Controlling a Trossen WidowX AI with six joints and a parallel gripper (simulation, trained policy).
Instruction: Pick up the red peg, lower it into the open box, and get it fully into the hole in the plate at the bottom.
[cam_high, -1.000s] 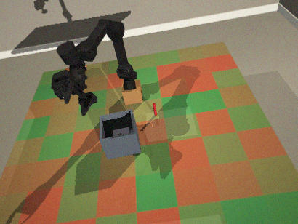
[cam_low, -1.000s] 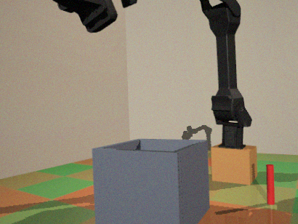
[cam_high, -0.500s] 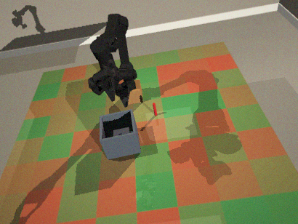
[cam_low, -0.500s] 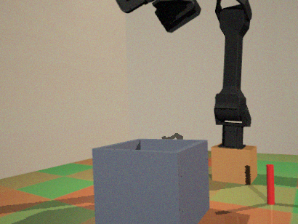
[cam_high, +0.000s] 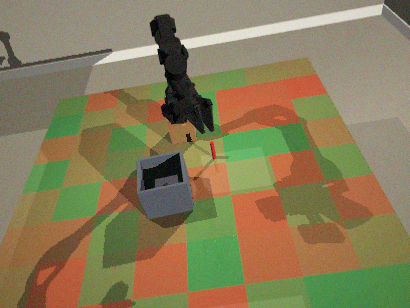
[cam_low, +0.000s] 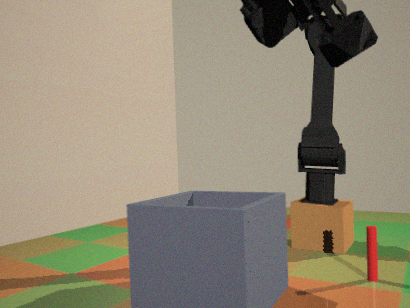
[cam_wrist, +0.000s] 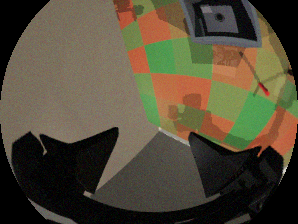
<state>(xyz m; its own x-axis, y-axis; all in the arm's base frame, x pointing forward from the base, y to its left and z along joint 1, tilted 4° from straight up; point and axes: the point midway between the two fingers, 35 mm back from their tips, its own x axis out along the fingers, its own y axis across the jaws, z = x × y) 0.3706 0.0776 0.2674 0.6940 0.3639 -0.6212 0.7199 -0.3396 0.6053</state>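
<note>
Red peg (cam_high: 213, 150) (cam_low: 372, 254) (cam_wrist: 264, 89) stands below the spread, unloaded pincer (cam_high: 204, 131) (cam_wrist: 154, 134), box (cam_high: 168, 201) (cam_low: 187, 255) (cam_wrist: 227, 42) beside it; reaching comes first, likely needing a descent and careful alignment.

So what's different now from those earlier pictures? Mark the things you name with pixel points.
The arm has swung across: in the top view its pincer (cam_high: 208, 131) (cam_wrist: 154, 134) went from left of the box (cam_high: 170, 200) (cam_low: 187, 255) (cam_wrist: 227, 44) to above and right of it, nearer the peg (cam_high: 213, 150) (cam_low: 372, 254) (cam_wrist: 264, 89). It is open with nothing in it. The box stayed put, and the peg still stands upright outside it.
</note>
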